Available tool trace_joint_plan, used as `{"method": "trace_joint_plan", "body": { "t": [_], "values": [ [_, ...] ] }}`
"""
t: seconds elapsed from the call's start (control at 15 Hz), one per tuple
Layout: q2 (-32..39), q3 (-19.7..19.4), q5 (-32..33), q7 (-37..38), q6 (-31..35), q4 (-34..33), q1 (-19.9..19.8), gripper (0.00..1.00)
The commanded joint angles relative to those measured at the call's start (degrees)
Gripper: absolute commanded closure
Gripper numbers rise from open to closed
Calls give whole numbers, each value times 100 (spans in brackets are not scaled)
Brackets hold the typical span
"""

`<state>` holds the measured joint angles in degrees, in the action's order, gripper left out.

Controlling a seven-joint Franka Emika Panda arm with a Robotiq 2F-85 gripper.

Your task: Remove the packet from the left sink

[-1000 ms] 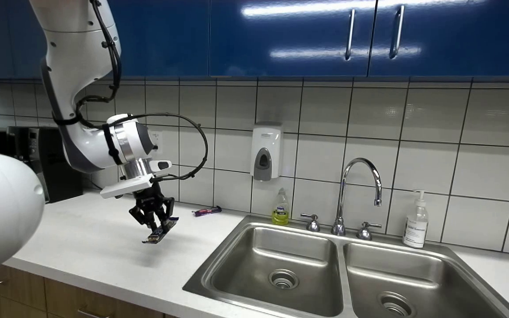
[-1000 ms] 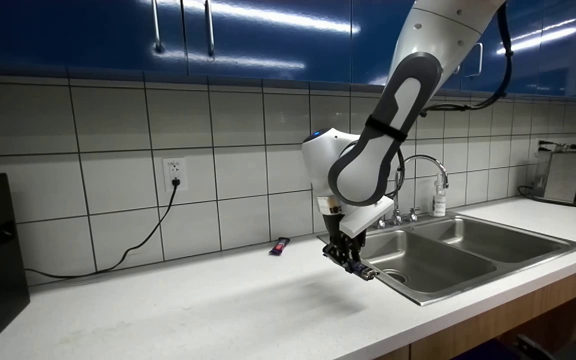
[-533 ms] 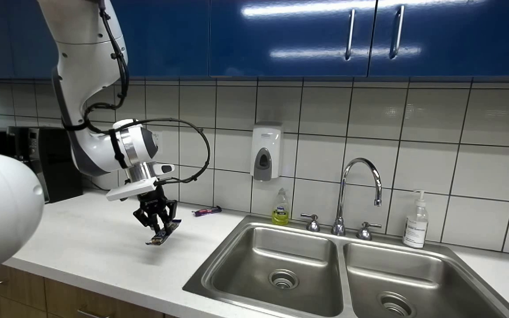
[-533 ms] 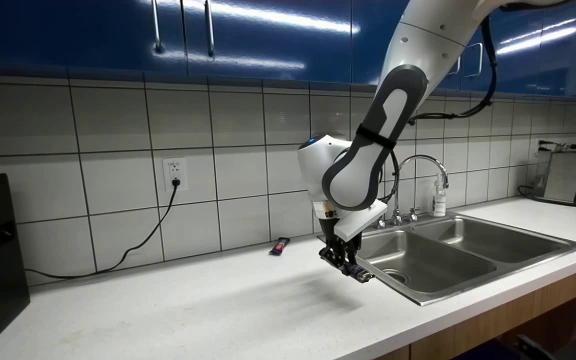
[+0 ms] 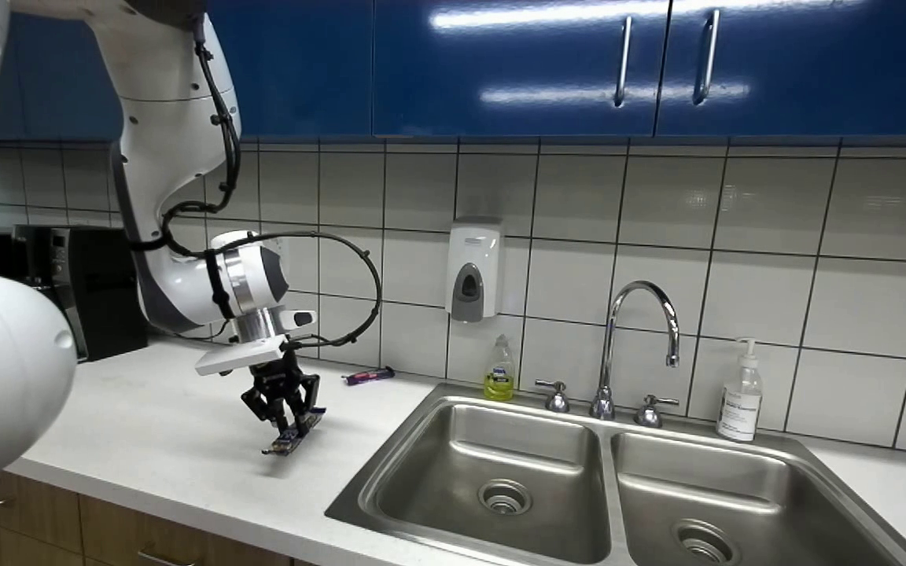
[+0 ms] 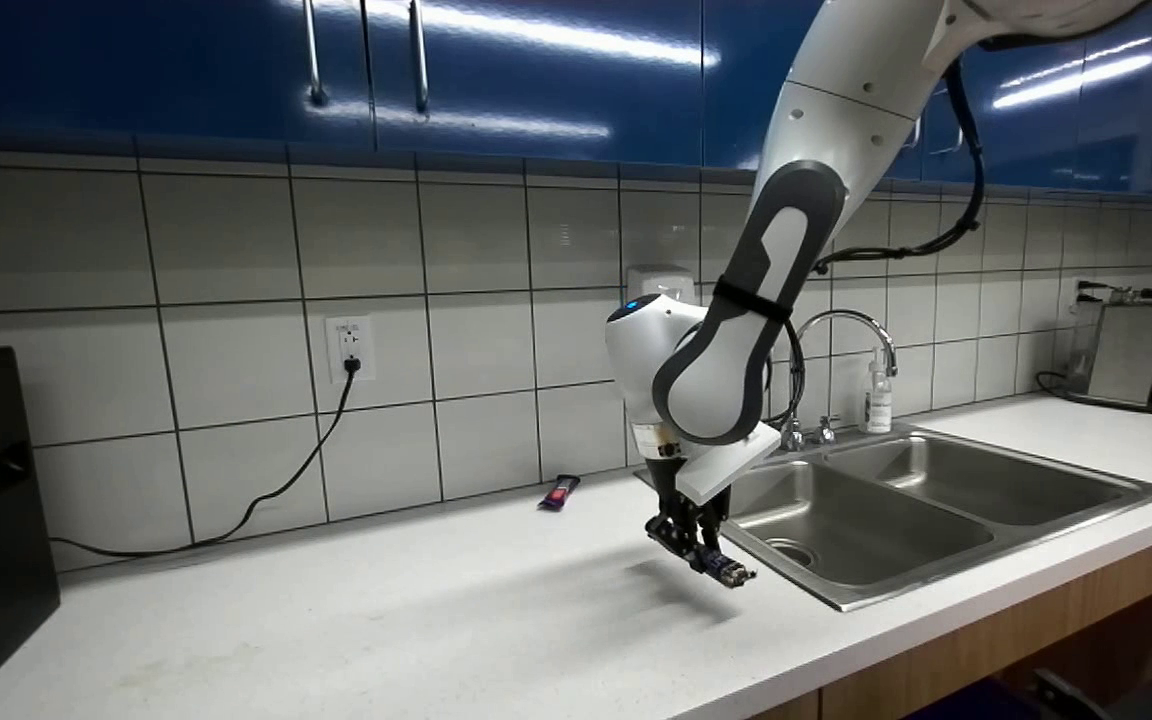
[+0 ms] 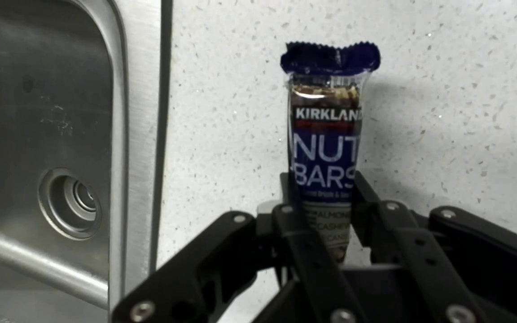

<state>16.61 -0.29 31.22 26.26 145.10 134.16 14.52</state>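
Left sink (image 5: 492, 460): one basin, its edge near the tool (image 7: 323, 186) on one side. Worktop (image 6: 386, 610): one, broad stretch extending from tool's opposite side. Tool: one, clamped on one Kirkland nut bar packet (image 7: 326, 143), over worktop. Further wrapped bar (image 6: 559, 492): one, apart from tool, near tiled wall (image 6: 481, 345).

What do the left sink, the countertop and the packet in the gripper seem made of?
Left sink: probably stainless steel, satin-finished, judging by its grey sheen and blurred reflections. Packet: likely glossy plastic film, with highlights, a clear window and a crimped end. Countertop: smooth, white, speckled; stone or laminate, I can't tell.
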Motion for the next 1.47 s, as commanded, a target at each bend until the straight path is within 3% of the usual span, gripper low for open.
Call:
{"method": "trace_joint_plan", "body": {
  "t": [0.0, 0.6, 0.67, 0.8, 1.13, 1.4],
  "values": [
    [152, -47, -50, -5, 203, 5, -32, 92],
    [416, -193, -114, -27, 278, -39, 14, 92],
    [429, -207, -112, -29, 271, -44, 20, 45],
    [450, -230, -123, -24, 272, -49, 22, 39],
    [261, -285, -153, 57, 317, 105, 33, 1],
    [-128, -334, -172, 132, 489, 368, 2, 0]
  ]
}}
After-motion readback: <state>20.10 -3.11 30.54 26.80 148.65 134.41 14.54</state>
